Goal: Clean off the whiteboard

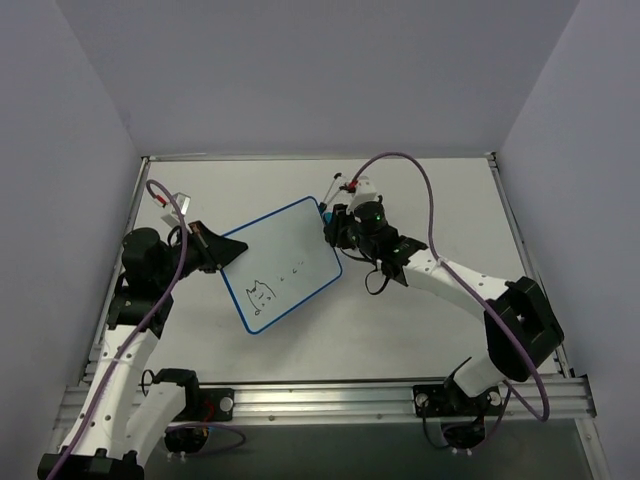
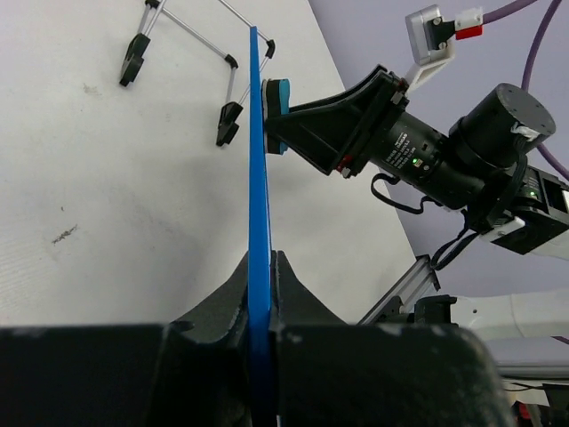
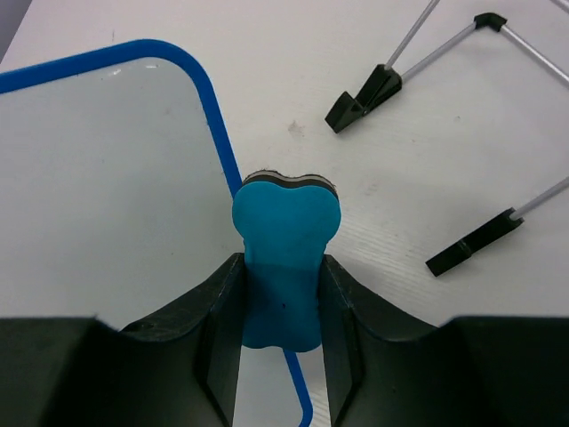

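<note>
Now my left gripper [image 1: 218,247] pinches the one whiteboard [image 1: 285,262]. My right gripper [image 3: 283,276] clamps one eraser [image 3: 286,218] at its rim.

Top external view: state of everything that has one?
Small white board with blue rim: held tilted, cat doodle not yet erased.
Blue bone-shaped eraser: gripped, at the board's rim.
Left gripper: fingers shut on the board.
Right gripper: fingers shut on the eraser.
Wire stand with black feet: detached, lying flat.
</note>
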Robot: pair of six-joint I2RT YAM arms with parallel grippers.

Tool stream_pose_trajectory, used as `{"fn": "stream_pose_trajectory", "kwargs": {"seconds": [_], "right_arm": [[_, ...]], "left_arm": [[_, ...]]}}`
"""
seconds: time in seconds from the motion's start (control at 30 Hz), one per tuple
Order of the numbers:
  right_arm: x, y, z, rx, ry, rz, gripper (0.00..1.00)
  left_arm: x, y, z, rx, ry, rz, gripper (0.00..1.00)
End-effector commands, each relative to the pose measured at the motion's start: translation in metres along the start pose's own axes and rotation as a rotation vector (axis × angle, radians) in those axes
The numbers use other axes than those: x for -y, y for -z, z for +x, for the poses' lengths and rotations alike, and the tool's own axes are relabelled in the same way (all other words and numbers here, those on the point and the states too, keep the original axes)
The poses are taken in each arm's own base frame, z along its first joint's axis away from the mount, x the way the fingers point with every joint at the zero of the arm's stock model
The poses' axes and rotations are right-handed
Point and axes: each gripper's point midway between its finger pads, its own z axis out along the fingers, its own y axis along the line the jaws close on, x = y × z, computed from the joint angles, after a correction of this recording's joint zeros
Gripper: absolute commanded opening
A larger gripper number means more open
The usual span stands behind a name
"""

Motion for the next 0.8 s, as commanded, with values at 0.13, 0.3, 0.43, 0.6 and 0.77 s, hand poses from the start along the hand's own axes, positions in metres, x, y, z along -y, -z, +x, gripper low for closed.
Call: {"fn": "stream_pose_trajectory", "kwargs": {"seconds": [0.13,0.3,0.43,0.6,0.77], "right_arm": [[-0.086,0.021,0.028,-0.023,0.030,-0.253,0.00],[-0.159,0.052,0.033,0.019,0.048,-0.415,0.00],[-0.201,0.082,0.034,0.060,0.050,-0.516,0.00],[-0.137,0.056,0.029,0.064,0.044,-0.332,0.00],[-0.040,0.026,0.024,0.031,0.014,-0.120,0.00]], "left_arm": [[0.078,0.014,-0.032,0.069,-0.072,0.264,0.02],[0.074,0.006,-0.036,0.091,-0.040,0.252,0.02],[0.074,0.003,-0.042,0.124,-0.029,0.240,0.02],[0.080,0.003,-0.045,0.124,-0.022,0.256,0.02],[0.088,0.007,-0.045,0.118,-0.017,0.277,0.02]]}}
